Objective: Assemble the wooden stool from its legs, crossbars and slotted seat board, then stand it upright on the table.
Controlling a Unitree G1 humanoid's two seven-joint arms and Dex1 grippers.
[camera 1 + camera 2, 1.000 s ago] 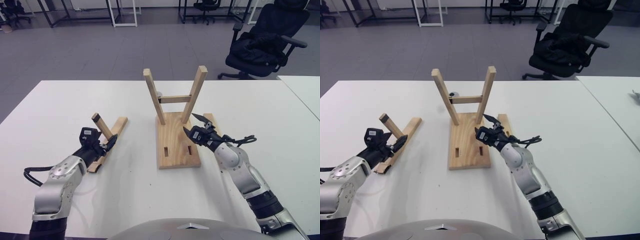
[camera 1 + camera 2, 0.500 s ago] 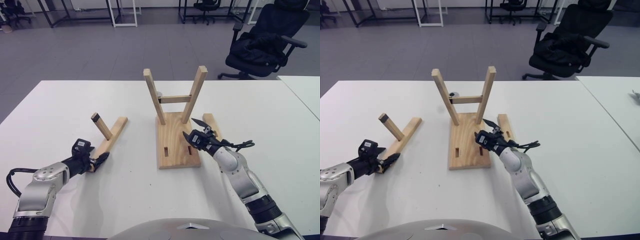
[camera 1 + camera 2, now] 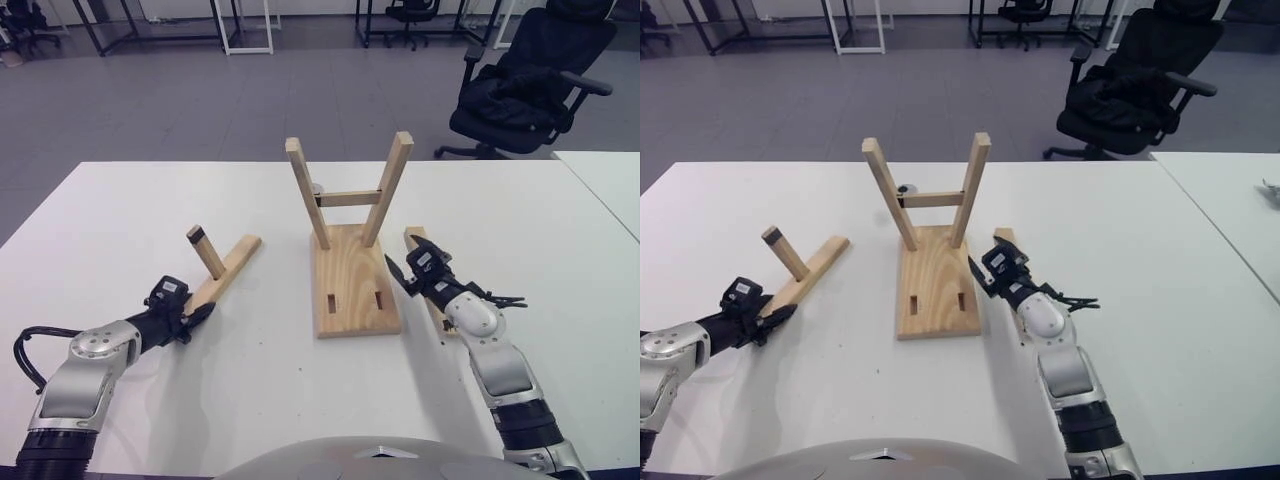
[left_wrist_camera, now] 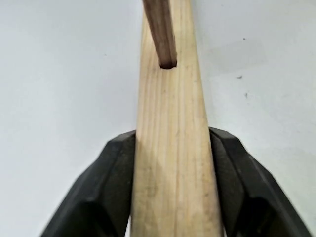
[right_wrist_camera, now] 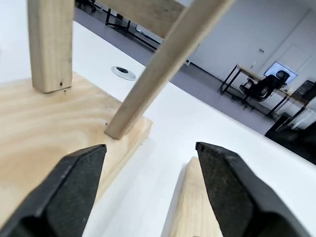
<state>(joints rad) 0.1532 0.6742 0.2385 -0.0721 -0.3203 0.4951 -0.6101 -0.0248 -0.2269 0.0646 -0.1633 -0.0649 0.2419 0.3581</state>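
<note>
The slotted seat board (image 3: 352, 285) lies flat mid-table. Two legs (image 3: 304, 190) joined by a crossbar (image 3: 348, 198) stand in its far slots. To its left lies a loose leg (image 3: 232, 265) with a short crossbar (image 3: 204, 249) sticking up from it. My left gripper (image 3: 196, 316) is shut on that leg's near end; the left wrist view has a finger (image 4: 106, 182) on each side of the leg (image 4: 170, 148). Another loose leg (image 3: 414, 238) lies right of the board. My right gripper (image 3: 408, 260) hangs open between board and leg, its fingers (image 5: 74, 180) wide apart.
A round cable grommet (image 3: 318, 187) sits in the table behind the standing legs. A black office chair (image 3: 530, 75) stands beyond the table's far right, and a second table (image 3: 605, 185) adjoins on the right. White tabletop (image 3: 120, 220) stretches around the parts.
My left gripper slid back along the loose leg to its near end and closed on it, and the leg shifted slightly. My right gripper moved right, off the seat board's edge toward the loose leg.
</note>
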